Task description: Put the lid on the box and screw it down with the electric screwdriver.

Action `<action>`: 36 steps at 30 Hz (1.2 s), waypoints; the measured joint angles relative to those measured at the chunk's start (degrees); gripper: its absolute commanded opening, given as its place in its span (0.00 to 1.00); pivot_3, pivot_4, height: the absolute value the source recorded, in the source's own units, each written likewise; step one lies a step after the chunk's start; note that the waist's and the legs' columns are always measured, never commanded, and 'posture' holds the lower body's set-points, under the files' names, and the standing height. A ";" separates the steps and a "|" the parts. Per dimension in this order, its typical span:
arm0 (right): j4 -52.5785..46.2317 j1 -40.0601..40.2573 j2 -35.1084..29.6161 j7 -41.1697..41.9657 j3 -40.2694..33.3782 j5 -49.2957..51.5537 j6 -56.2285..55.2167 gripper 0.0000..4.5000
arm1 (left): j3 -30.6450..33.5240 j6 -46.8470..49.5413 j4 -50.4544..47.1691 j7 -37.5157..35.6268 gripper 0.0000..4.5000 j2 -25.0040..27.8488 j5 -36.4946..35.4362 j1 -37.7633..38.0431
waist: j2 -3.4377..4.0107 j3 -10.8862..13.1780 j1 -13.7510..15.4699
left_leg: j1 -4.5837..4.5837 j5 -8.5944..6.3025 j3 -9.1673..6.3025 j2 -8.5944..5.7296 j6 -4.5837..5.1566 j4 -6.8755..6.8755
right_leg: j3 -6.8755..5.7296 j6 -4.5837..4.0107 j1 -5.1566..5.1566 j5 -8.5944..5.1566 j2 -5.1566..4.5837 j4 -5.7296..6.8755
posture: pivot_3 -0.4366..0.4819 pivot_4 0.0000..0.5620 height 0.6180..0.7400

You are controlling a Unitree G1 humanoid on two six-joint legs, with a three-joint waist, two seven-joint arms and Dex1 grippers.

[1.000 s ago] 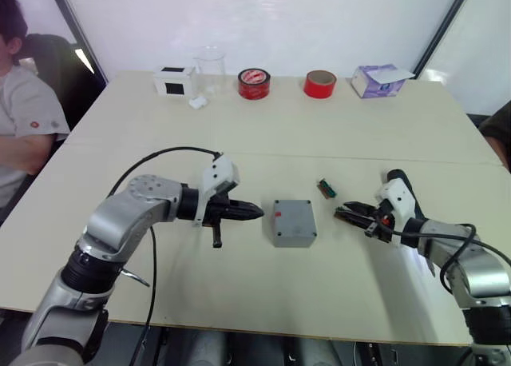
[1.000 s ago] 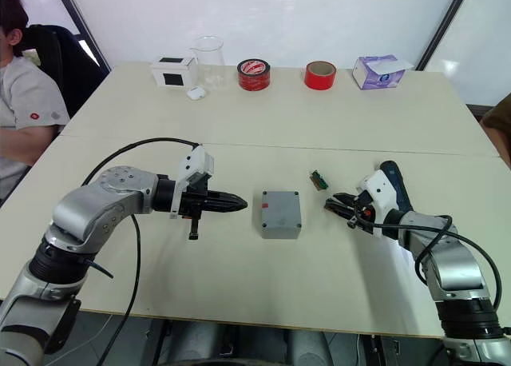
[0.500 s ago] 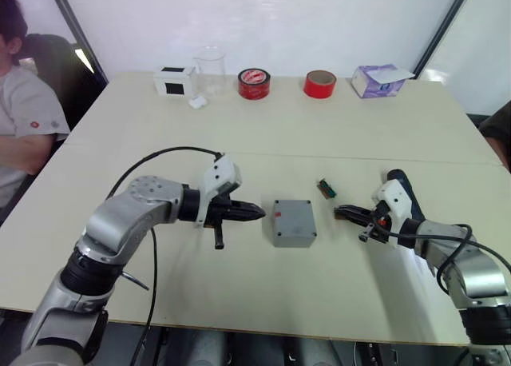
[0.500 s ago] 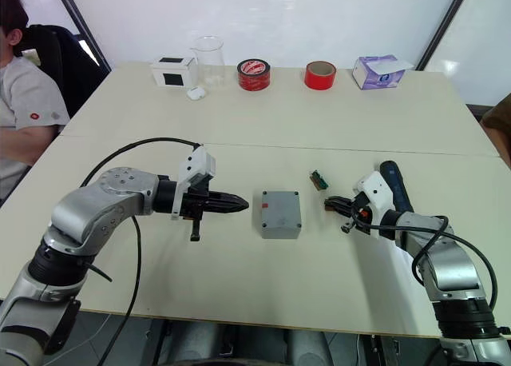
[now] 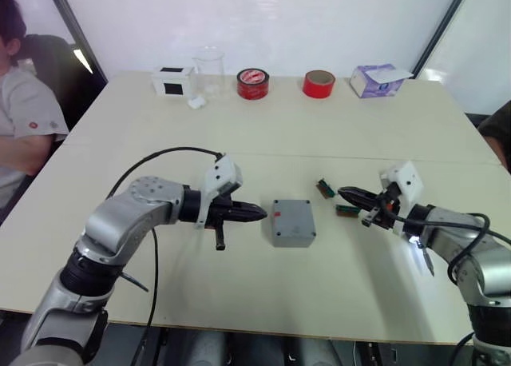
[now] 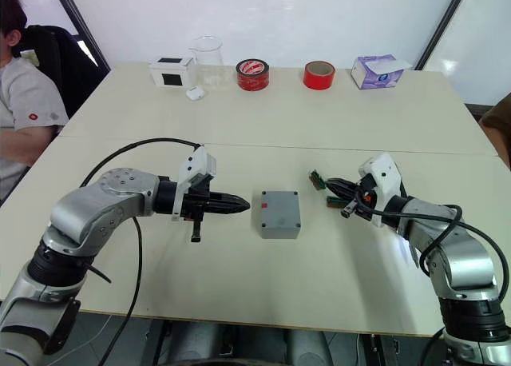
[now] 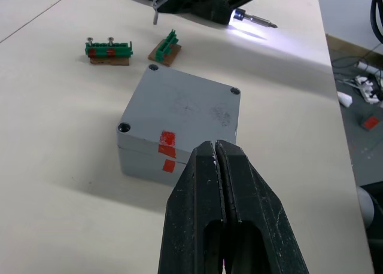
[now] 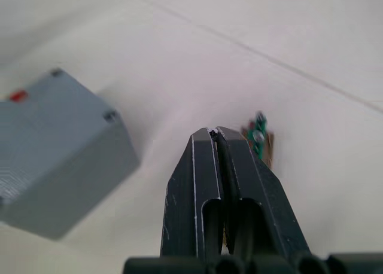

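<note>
Lid (image 7: 179, 109): seated on box (image 7: 143, 160), screws seemingly undriven. Electric screwdriver (image 7: 239, 15) lies beyond box. Left pincer closed empty, right closed on a screw.

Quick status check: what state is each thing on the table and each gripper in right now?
lid: seated on the box, corner holes showing
box: closed, flat on the table
electric screwdriver: tip light on, lying by the right arm
left gripper: shut, empty, beside the box
right gripper: shut, over the green parts
glass: upright
tissue box: tissue sticking out
</note>
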 measured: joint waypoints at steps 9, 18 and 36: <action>-4.24 -3.21 2.73 -0.77 4.32 3.34 3.56 0.00 | 0.16 -1.66 2.50 -0.79 0.00 1.66 0.55 0.17 | 0.00 0.00 0.07 | -0.01 0.00 0.00 0.00 0.00 0.00 | 0.00 0.00 0.00 0.00 -0.01 -0.01 | 0.48 0.27 1.00; -3.76 -1.49 2.77 -0.52 7.39 1.58 2.32 0.00 | 0.19 -2.59 2.31 -0.20 0.00 2.07 0.60 1.79 | 0.00 0.00 -0.05 | -0.01 0.00 0.00 -0.01 0.00 0.00 | 0.00 0.00 0.00 0.00 -0.02 -0.01 | 0.48 0.27 1.00; -2.16 -0.85 2.69 -0.55 7.55 -0.06 0.27 0.00 | 0.17 -2.83 2.32 0.06 0.00 2.02 0.60 2.26 | 0.00 0.00 0.01 | -0.01 0.00 0.00 -0.01 0.00 0.00 | 0.00 0.00 0.00 0.00 -0.01 -0.01 | 0.48 0.27 1.00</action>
